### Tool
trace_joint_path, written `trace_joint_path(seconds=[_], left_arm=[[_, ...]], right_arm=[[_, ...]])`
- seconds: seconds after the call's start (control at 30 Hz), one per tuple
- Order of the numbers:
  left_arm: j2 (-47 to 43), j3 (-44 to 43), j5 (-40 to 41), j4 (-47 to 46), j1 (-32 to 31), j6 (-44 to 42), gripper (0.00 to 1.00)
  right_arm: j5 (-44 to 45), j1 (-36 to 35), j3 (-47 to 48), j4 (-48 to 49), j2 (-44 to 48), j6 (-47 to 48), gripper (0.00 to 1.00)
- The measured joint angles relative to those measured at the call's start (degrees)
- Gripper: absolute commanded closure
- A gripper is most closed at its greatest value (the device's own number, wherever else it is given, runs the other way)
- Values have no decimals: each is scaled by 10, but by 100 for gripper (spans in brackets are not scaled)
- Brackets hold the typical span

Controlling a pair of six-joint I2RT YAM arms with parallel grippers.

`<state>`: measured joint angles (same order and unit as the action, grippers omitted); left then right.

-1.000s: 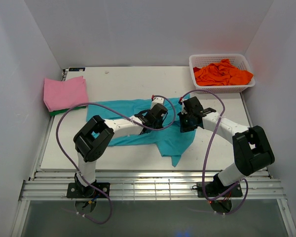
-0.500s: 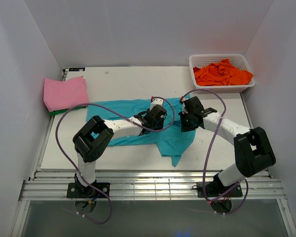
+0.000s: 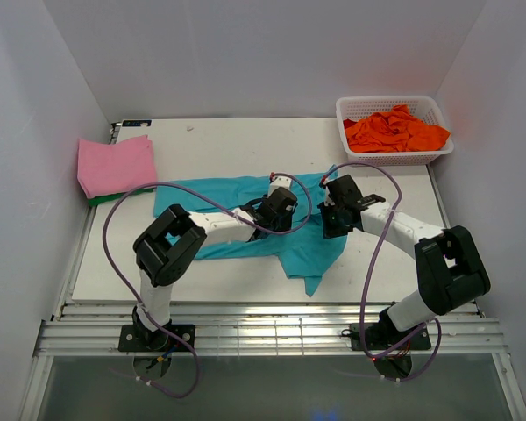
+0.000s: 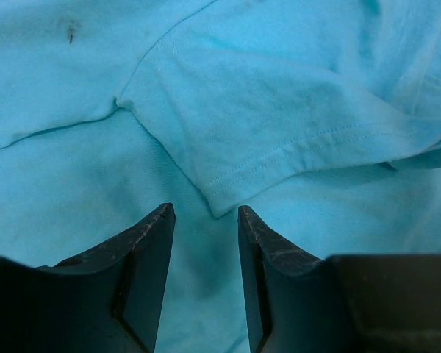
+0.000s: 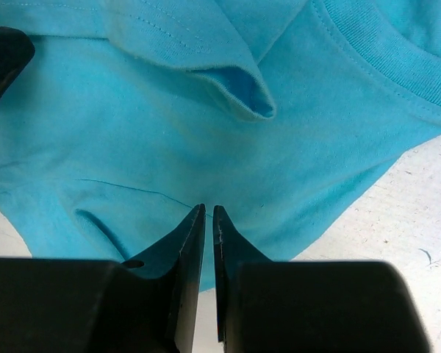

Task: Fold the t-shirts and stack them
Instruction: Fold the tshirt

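Note:
A teal t-shirt (image 3: 202,195) lies partly folded across the middle of the table. My left gripper (image 3: 279,210) hovers low over its centre, open, with nothing between the fingers; in the left wrist view (image 4: 206,213) a hemmed sleeve corner (image 4: 220,206) lies just ahead of the tips. My right gripper (image 3: 331,219) is over the shirt's right part, shut, with no cloth visibly pinched (image 5: 209,209); the ribbed collar (image 5: 382,51) shows at upper right. A folded pink t-shirt (image 3: 116,164) rests on a green one (image 3: 101,200) at the far left. Orange t-shirts (image 3: 394,130) fill the basket.
The white lattice basket (image 3: 393,101) stands at the back right corner. White walls close in the table on three sides. Purple cables loop from both arms over the table's near half. Bare white tabletop (image 5: 426,235) shows right of the shirt.
My left gripper has opened and let go of the teal cloth, shifting slightly. The right gripper has hardly moved and stayed shut.

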<state>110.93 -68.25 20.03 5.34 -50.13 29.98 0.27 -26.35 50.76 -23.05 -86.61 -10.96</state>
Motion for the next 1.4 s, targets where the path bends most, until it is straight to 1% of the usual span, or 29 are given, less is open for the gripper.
trace_joint_path(seconds=[0.97, 1.23, 1.4], left_arm=[[14, -2, -12, -20, 0, -5, 52], [24, -12, -12, -30, 0, -7, 60], [34, -17, -12, -29, 0, -7, 62]], right_arm=[[0, 0, -10, 5, 5, 0, 85], [0, 0, -11, 5, 5, 0, 85], [0, 0, -11, 5, 5, 0, 85]])
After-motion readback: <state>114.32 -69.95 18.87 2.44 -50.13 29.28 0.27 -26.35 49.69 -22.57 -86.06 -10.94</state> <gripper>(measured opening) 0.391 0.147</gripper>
